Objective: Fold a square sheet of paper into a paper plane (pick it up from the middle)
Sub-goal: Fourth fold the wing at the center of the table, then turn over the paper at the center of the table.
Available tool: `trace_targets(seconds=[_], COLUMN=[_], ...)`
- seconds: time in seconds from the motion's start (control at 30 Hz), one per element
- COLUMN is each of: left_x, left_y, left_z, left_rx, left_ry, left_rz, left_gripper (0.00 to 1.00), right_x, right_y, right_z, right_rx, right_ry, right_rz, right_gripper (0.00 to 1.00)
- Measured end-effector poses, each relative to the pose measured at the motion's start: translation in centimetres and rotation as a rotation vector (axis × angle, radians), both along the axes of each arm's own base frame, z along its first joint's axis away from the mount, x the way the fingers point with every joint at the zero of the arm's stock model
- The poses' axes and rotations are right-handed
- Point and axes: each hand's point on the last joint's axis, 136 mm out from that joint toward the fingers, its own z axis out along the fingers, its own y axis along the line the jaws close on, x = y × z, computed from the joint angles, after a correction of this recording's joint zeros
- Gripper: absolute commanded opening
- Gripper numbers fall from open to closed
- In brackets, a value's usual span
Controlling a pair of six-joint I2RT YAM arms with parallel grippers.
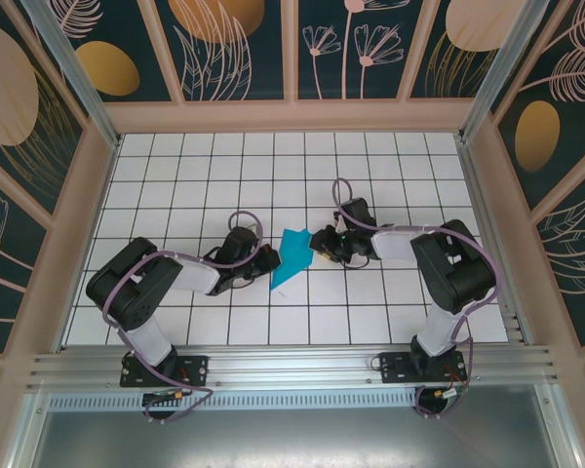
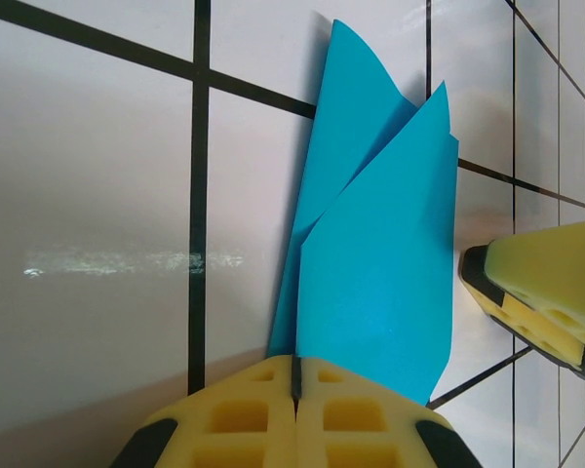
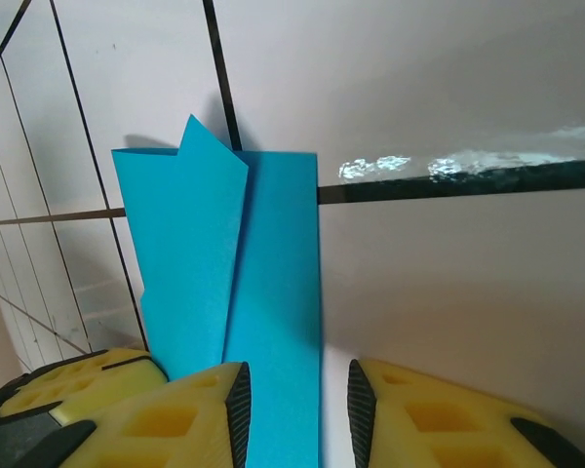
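With the part-folded sheet of paper (image 1: 294, 255) lying on the tabletop (image 1: 390, 175) at the centre of the top view, the left tool (image 2: 295, 375) clenched at one end and the right tool (image 3: 294, 390) released astride the other, the robot should pin the left end and crease without skewing the layers.

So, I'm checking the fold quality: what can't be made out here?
- Left wrist: the paper has its near end hidden behind the shut left gripper; pinched or not, can't tell.
- Right wrist: the paper's near end is cut off by the bottom edge, between the open right gripper's fingers.
- Top: creases too small; grippers overlap the paper's edges.
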Motion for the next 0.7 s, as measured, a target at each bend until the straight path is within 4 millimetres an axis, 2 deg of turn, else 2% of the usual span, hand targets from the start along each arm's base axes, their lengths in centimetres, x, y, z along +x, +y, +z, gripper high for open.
trace_targets(seconds=[0.7], left_x=[-0.3], left_y=[-0.2], left_z=[0.0], left_rx=[-0.017], left_ry=[0.012], left_rz=[-0.009], left_gripper=[0.0], right_x=[0.3], right_y=[1.5], right_z=[0.3], right_rx=[0.045], right_ry=[0.012], right_rz=[-0.014], right_gripper=[0.36])
